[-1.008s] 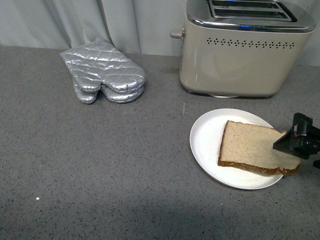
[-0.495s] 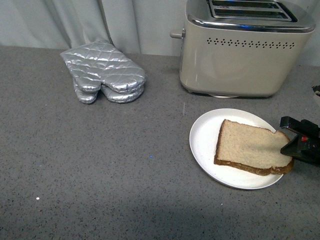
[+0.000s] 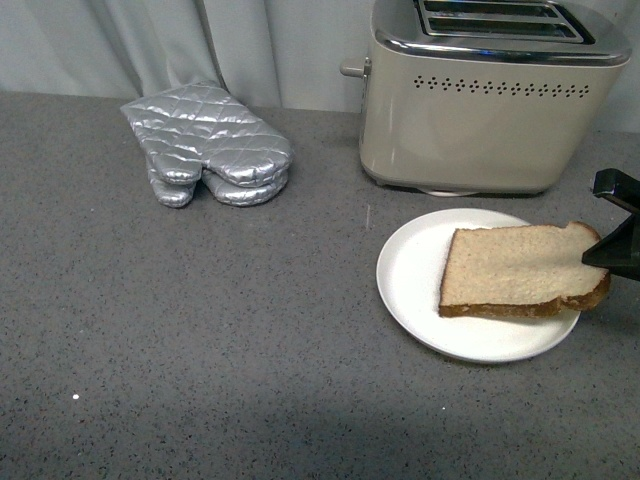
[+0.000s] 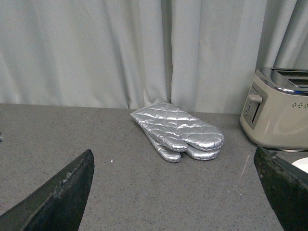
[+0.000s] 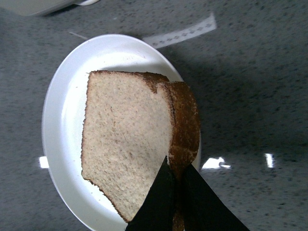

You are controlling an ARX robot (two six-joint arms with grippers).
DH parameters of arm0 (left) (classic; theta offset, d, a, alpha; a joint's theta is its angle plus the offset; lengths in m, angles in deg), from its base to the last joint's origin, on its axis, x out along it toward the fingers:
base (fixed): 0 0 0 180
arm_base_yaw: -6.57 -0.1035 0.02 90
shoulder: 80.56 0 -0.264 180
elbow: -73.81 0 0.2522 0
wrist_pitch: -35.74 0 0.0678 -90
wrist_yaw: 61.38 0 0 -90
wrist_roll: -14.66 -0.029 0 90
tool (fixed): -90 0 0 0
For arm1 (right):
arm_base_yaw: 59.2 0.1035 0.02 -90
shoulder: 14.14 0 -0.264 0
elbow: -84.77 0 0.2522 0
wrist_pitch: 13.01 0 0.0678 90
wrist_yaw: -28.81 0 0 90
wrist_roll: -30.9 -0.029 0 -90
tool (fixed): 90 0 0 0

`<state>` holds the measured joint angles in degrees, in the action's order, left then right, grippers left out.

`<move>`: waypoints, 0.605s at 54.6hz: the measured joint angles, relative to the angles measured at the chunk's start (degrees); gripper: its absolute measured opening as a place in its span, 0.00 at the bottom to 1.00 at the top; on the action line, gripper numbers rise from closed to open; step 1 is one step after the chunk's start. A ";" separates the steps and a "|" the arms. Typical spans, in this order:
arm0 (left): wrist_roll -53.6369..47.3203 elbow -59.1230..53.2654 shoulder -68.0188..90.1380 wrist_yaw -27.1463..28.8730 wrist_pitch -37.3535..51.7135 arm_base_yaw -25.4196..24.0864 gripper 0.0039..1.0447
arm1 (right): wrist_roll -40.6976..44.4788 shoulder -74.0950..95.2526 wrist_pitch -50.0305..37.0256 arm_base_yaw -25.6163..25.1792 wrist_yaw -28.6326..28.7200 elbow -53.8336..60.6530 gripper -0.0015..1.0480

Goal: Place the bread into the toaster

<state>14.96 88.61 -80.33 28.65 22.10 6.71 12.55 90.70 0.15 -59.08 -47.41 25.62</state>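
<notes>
The bread [image 3: 515, 270], a light brown slice with a darker crust, is lifted at its right edge over the round white plate [image 3: 410, 285]. My right gripper [image 3: 605, 255] is shut on its right crust at the frame's right edge. In the right wrist view the bread [image 5: 127, 139] is pinched by its crust between my right gripper's [image 5: 175, 171] black jaws, above the plate [image 5: 60, 125]. The beige toaster [image 3: 480, 120] with a chrome top stands behind the plate; it also shows in the left wrist view [image 4: 281, 113]. My left gripper [image 4: 175, 192] is open and empty above bare counter.
A silver quilted oven mitt [image 3: 205, 145] lies at the back left of the grey counter, also in the left wrist view [image 4: 180, 130]. Grey curtains [image 3: 150, 40] hang behind. A strip of white light reflects on the counter beside the plate.
My right gripper has risen and moved right, lifting the bread's right edge off the plate. The slice has turned and tilted. The plate has shifted slightly.
</notes>
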 joint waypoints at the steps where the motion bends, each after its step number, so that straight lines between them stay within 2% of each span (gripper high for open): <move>1: 0.00 0.00 0.00 0.00 0.00 0.00 0.94 | 0.31 0.00 0.04 0.02 -0.50 0.00 0.01; 9: 0.00 0.00 0.00 0.00 0.00 0.00 0.94 | 1.86 0.83 1.33 0.07 -1.53 0.02 0.01; 19: 0.00 0.00 0.00 0.00 0.00 0.00 0.94 | -0.81 -1.11 1.79 0.24 1.92 0.07 0.01; 25: 0.00 0.00 0.00 0.00 0.00 0.00 0.94 | -8.68 -7.04 2.49 0.61 6.56 0.11 0.01; 33: 0.00 0.00 0.00 0.00 0.00 0.00 0.94 | -23.21 -15.39 3.76 2.23 5.86 -0.61 0.01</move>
<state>14.96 88.61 -80.33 28.65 22.10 6.71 -10.67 75.31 3.91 -56.85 -41.55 25.01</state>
